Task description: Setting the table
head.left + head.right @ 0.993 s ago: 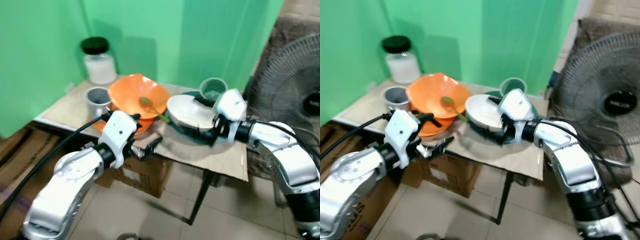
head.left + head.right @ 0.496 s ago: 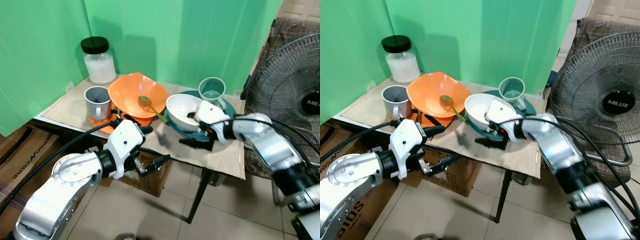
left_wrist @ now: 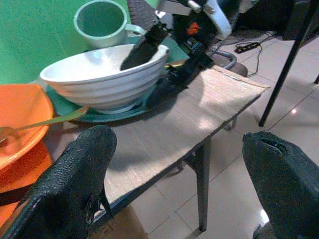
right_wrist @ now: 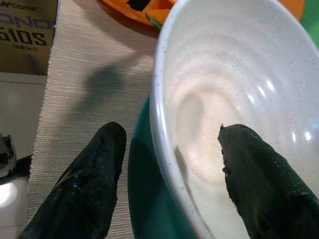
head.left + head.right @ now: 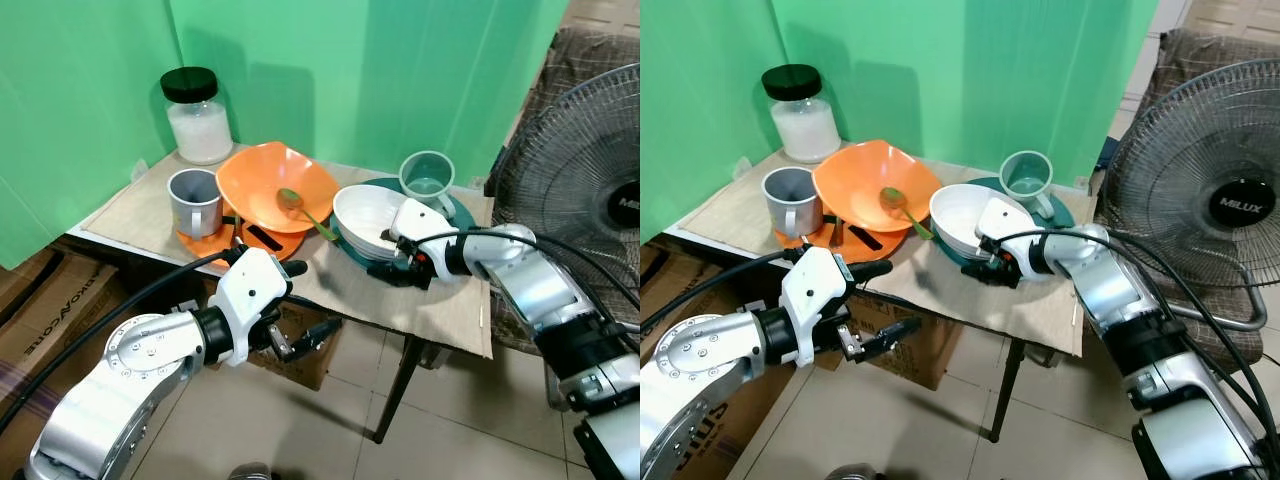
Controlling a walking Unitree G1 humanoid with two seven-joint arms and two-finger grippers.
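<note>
**A:** What does the step ask of the robot here?

**B:** By the look of it, gripping the white bowl [image 5: 368,218] by its rim. The right gripper [image 4: 169,172] stands wide, one black finger inside the bowl and the other outside over the edge of the teal plate [image 5: 350,250] beneath it. To do this well it should sink until the rim sits deep between the fingers, then close squarely; a thin rim pinched near the tips could pivot, and the glazed wall looks slippery. A straight lift would keep the bowl from dragging the plate.

**A:** And where does the bowl lie relative to that gripper?

**B:** Its near rim passes right between the fingers, not visibly clamped. The bowl rests on the teal plate at the right part of the small table [image 5: 445,315], a teal mug [image 5: 427,180] behind it on the same plate.

**A:** What crowds it?

**B:** The tilted orange bowl [image 5: 270,185] with a green spoon [image 5: 303,210] sits just beside it on the left, so swinging that way risks a knock. A metal cup [image 5: 194,198] and a lidded jar [image 5: 198,115] stand farther left.

**A:** The other arm?

**B:** The left gripper [image 3: 169,164] hangs spread wide and empty, below the table's front edge, well short of the dishes.
</note>
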